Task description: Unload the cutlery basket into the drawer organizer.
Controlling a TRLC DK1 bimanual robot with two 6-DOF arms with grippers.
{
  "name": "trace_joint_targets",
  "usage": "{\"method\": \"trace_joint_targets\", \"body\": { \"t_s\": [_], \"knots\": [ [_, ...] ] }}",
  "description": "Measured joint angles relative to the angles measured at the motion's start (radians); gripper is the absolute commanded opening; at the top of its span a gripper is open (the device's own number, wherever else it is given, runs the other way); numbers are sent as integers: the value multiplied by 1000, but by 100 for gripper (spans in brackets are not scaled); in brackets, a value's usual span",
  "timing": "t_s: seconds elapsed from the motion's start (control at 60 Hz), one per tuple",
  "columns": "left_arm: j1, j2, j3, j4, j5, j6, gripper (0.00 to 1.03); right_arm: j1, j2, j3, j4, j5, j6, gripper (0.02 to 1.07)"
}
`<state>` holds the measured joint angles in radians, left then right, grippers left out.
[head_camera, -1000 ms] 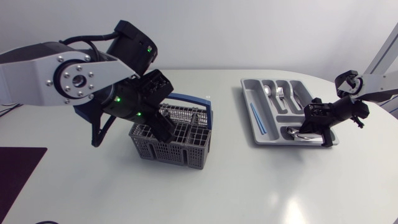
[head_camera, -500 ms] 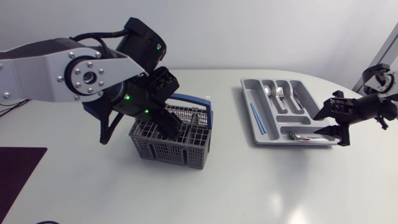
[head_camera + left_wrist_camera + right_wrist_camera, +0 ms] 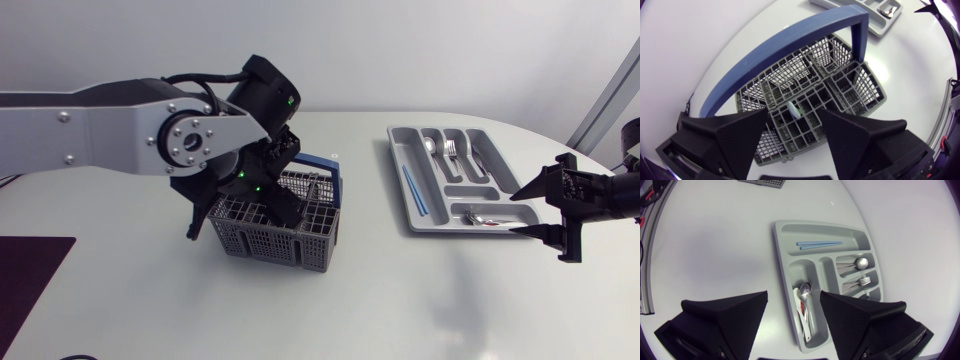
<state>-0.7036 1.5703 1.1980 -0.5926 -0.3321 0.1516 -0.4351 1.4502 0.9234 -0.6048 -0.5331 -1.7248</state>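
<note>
The basket (image 3: 260,245) sat left of middle on the table with 1 small pale bit (image 3: 793,109) poking up in a middle cell. The left gripper (image 3: 793,115) had swung in right over it, fingers spread wide and gripping nothing. Over in the organizer (image 3: 396,150) a spoon (image 3: 483,216) lay in the crosswise end slot. The right gripper (image 3: 511,213) had backed off past the tray's edge, open and empty. Looked like 1 drop done, next pick starting

Basket (image 3: 262,243) left of organizer (image 3: 462,190), spoon (image 3: 478,215) in organizer's front compartment
</note>
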Motion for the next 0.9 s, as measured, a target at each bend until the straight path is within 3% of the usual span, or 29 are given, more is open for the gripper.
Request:
{"method": "trace_joint_targets", "body": {
  "t_s": [0.167, 0.517, 0.75, 0.9],
  "knots": [
    [0, 55, 15, 0, -23, -21, 63, 0, -27, -10, -10, -24, 0, 79],
    [0, 67, 29, 3, -52, -29, 25, -8, -71, -43, -20, -32, 0, 79],
    [0, 105, 39, 9, -67, -29, 19, -14, -91, -43, -26, -47, 0, 79],
    [0, 122, 39, 10, -72, -29, 6, -25, -92, -43, -27, -47, 0, 79]
  ]
}}
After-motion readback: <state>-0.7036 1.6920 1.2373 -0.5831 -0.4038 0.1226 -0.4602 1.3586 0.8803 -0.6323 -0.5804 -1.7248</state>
